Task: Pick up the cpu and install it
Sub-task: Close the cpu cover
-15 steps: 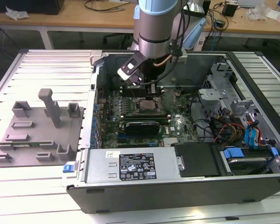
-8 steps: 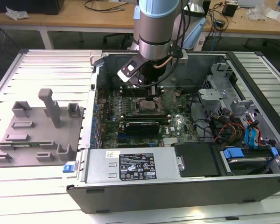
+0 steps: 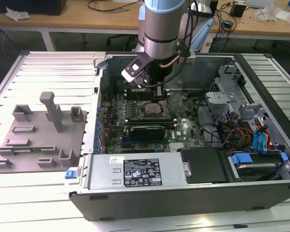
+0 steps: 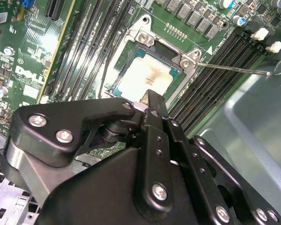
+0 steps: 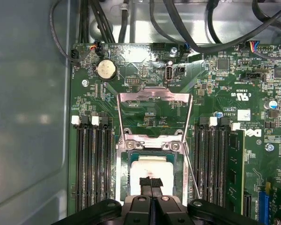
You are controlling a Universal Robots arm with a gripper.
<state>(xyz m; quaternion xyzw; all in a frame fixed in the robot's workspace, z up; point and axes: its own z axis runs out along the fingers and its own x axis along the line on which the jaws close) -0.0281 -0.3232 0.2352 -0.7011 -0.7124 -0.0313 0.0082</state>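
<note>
A white slatted table (image 3: 43, 63) bears an open computer case (image 3: 183, 205). The robot arm (image 3: 159, 29) hangs over the middle of the case with the gripper (image 5: 151, 183) lowered inside, just above the green motherboard (image 5: 225, 98). To the exterior view's left of the gripper, well apart from it and outside the case, a grey fixture plate (image 3: 38, 140) with upright posts lies on the table. Nearer the camera than the gripper, a silver box (image 3: 135, 171) with a white label sits along the case's front wall. Directly beneath the gripper is the socket frame (image 5: 152, 144) — its hinged metal bracket (image 5: 154, 96) swung open, away from the fingertips. Rows of black memory slots (image 5: 91, 159) flank the gripper on either side. The cpu (image 5: 150, 168), its silvery-white top plate marked with a brownish smudge, lies flat inside that frame, right under the fingertips. In the first wrist view the two black fingers (image 5: 144, 183) are pressed together with barely a seam between them and nothing clamped there. Their tips overlap the cpu's near edge, though whether they touch the plate cannot be told. A thin lever rod (image 4: 234, 69) juts out beside the socket, and a round coin battery (image 5: 106, 70) sits beyond the open bracket — well apart from the gripper.
</note>
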